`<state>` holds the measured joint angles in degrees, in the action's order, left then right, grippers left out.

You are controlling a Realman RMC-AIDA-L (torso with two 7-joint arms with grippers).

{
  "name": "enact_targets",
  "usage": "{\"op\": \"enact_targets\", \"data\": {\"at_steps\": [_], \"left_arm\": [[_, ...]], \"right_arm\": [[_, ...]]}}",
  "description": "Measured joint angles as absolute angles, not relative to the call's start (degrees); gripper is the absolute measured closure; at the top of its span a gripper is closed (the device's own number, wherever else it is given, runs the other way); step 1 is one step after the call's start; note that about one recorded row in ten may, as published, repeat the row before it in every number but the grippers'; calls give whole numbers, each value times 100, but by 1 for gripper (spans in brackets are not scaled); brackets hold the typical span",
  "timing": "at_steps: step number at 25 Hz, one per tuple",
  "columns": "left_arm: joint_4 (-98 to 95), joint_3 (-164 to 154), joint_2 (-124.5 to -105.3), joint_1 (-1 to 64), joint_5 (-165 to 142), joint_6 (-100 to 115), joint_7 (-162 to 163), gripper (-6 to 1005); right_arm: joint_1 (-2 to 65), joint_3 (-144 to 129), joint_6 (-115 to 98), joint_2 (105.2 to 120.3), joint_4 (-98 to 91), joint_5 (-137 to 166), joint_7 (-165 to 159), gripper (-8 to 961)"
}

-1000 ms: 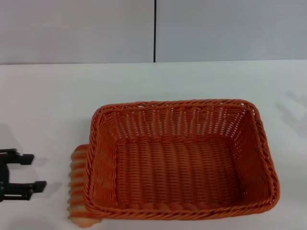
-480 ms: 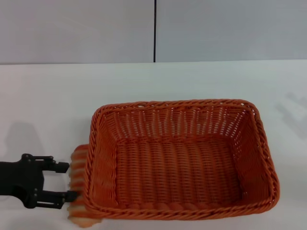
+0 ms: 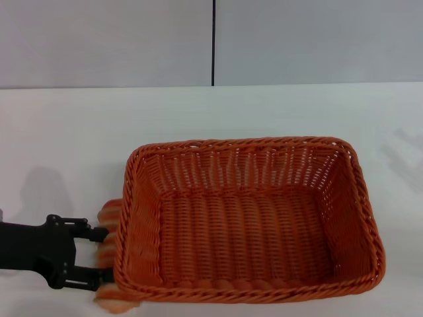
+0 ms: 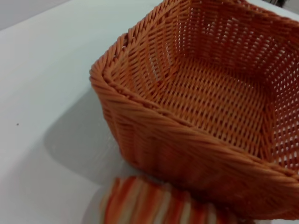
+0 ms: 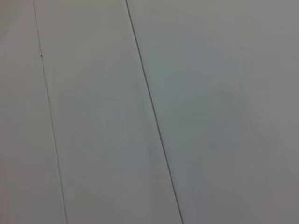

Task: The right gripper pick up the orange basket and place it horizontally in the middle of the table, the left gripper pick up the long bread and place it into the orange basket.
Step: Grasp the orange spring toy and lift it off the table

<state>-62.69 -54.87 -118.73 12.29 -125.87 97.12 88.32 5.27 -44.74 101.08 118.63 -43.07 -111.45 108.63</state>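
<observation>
Across the top of my head view, a pale grey wall (image 3: 106, 43) is standing behind everything, filling the whole upper band of the frame. A thin dark vertical seam (image 3: 213, 43) is running down it just right of centre at the top, splitting it into two flat panels. My right wrist view is showing only the same kind of grey panelling (image 5: 224, 112), with a dark line (image 5: 152, 112) slanting from the upper middle down toward the lower middle of the frame.
</observation>
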Motion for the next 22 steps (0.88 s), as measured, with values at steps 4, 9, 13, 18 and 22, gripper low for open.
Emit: {"op": "enact_targets", "data": {"at_steps": [4, 9, 13, 18, 22], "left_arm": [[-6267, -5501, -11873, 1224, -12587, 9600, 8841, 257], [-6281, -5569, -11861, 1228, -12630, 9541, 8933, 258], [-6275, -5702, -11845, 1253, -12677, 9521, 9067, 259], [-6325, -5728, -11840, 1287, -12775, 9538, 9230, 260], [-6322, -5725, -11827, 1308, -12791, 9563, 9239, 261]], "right_arm": [[527, -4474, 10114, 11856, -4306, -11123, 10864, 433], [527, -4474, 10117, 11848, -4306, -11092, 10864, 433], [513, -4468, 10117, 11847, -4306, -11091, 10864, 433], [510, -4464, 10117, 11833, -4306, -11091, 10864, 433], [510, -4461, 10117, 11829, -4306, -11091, 10864, 433]]}}
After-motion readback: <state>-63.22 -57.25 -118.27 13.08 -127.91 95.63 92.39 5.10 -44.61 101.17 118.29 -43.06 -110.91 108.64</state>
